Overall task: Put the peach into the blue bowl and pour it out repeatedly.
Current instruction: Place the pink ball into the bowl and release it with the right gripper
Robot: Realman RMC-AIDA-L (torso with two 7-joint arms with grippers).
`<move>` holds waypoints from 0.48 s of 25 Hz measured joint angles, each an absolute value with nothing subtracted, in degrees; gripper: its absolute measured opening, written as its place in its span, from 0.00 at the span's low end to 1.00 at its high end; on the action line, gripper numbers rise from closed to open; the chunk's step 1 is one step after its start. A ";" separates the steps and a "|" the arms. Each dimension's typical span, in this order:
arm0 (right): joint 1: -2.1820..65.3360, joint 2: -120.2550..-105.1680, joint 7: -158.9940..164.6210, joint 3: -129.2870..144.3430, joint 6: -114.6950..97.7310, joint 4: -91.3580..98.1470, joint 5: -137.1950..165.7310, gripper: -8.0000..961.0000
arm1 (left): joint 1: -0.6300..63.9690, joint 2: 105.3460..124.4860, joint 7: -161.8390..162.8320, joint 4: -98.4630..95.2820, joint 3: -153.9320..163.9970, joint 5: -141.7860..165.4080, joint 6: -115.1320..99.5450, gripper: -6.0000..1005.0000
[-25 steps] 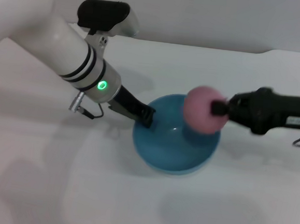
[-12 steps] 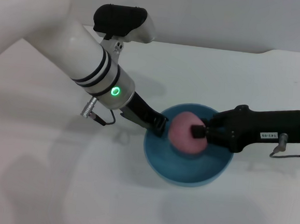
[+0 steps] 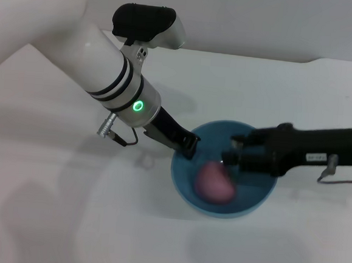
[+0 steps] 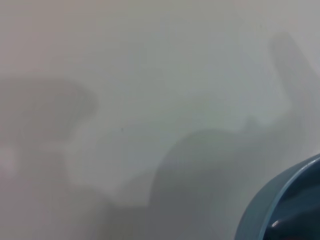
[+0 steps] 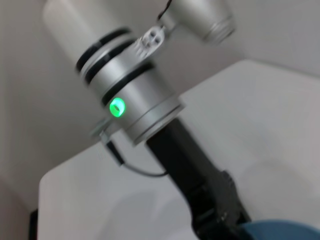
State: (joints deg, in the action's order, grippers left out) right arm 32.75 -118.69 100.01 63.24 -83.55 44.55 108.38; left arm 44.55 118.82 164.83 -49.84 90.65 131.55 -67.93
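Observation:
The blue bowl (image 3: 255, 197) stands on the white table in the middle of the head view. The pink peach (image 3: 213, 182) lies inside it, toward its near left side. My left gripper (image 3: 189, 147) is shut on the bowl's far left rim. My right gripper (image 3: 232, 149) hovers open just over the bowl, above and to the right of the peach, not touching it. The bowl's rim also shows in the left wrist view (image 4: 280, 197) and in the right wrist view (image 5: 280, 229), where the left gripper (image 5: 220, 210) is on it.
The white table (image 3: 66, 208) spreads around the bowl, with a light wall behind its far edge (image 3: 261, 56). My left arm's thick white forearm (image 3: 102, 65) reaches in from the upper left; my right arm's black wrist (image 3: 308, 151) comes in from the right.
The right gripper carried the peach down over the bowl, opened, and the peach dropped inside. The left gripper and the bowl shifted slightly right and toward me.

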 joint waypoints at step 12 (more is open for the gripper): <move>24.57 -118.47 99.41 42.21 -77.44 41.74 97.63 0.53 | 34.01 118.29 159.01 -59.99 102.45 127.49 -43.95 0.01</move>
State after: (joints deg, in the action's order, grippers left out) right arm 24.57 -118.47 99.42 42.21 -77.44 41.74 97.63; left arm 34.01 118.29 159.01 -59.99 102.45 127.49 -43.95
